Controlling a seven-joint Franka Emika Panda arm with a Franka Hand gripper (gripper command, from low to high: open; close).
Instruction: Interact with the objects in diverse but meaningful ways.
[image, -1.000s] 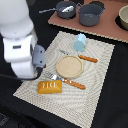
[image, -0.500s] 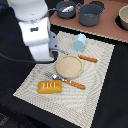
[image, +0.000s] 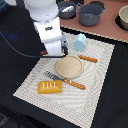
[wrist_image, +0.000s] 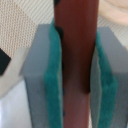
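Between your gripper's (wrist_image: 75, 75) green pads (wrist_image: 52, 95) sits the reddish-brown sausage stick (wrist_image: 75, 55), clamped tight (upright in the wrist view). Your arm hangs beside the tan plate (image: 69, 66) on the woven mat (image: 95, 100).

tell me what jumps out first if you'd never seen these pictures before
The wrist view is filled by a reddish-brown sausage stick clamped between the gripper's teal pads. In the exterior view the big white arm looms over the woven placemat's far corner, on the exterior view's left. On the mat, a yellow-orange bread loaf sits near a tan plate.
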